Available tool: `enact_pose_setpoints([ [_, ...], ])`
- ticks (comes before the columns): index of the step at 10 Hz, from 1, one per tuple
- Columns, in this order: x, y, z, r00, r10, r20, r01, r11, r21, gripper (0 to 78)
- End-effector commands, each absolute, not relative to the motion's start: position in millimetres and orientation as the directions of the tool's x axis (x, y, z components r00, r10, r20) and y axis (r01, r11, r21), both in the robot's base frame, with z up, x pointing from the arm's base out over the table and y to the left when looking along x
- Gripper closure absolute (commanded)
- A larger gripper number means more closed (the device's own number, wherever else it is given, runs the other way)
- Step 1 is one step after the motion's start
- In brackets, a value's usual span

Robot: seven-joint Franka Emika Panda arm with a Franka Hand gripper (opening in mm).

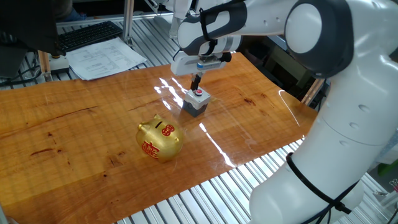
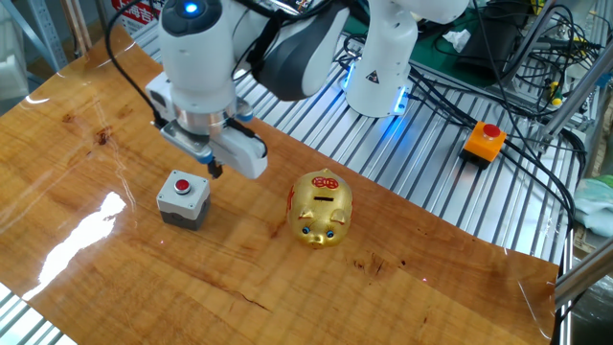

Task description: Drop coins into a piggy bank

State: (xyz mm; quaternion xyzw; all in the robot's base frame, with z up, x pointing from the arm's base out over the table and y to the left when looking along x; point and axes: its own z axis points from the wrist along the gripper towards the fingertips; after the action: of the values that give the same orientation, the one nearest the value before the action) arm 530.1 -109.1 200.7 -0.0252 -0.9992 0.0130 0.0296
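The gold piggy bank (image 1: 160, 138) stands upright on the wooden table, its red-marked slot on top; it also shows in the other fixed view (image 2: 321, 208). A red push button is set into the top of a grey square block (image 1: 195, 103), also seen in the other fixed view (image 2: 181, 185). My gripper (image 1: 196, 83) hangs a little above the block, offset toward the pig in the other fixed view (image 2: 215, 172). Its fingers look shut and narrow. I cannot see whether a coin sits between the tips.
Papers (image 1: 102, 59) and a keyboard (image 1: 87, 35) lie beyond the table's far edge. An orange box with a red button (image 2: 483, 141) and cables sit on the slatted metal bench behind. The robot base (image 2: 383, 67) stands at the back.
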Motion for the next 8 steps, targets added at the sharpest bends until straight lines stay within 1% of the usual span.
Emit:
enact_pose_setpoints([
  [1,522,-99,212,-0.994,0.081,0.074,0.078,0.996,-0.03,76.4],
  [4,515,-87,220,-0.991,0.107,0.082,0.106,0.994,-0.026,76.4],
  [8,515,-84,220,-0.988,0.131,0.079,0.129,0.991,-0.032,76.4],
])
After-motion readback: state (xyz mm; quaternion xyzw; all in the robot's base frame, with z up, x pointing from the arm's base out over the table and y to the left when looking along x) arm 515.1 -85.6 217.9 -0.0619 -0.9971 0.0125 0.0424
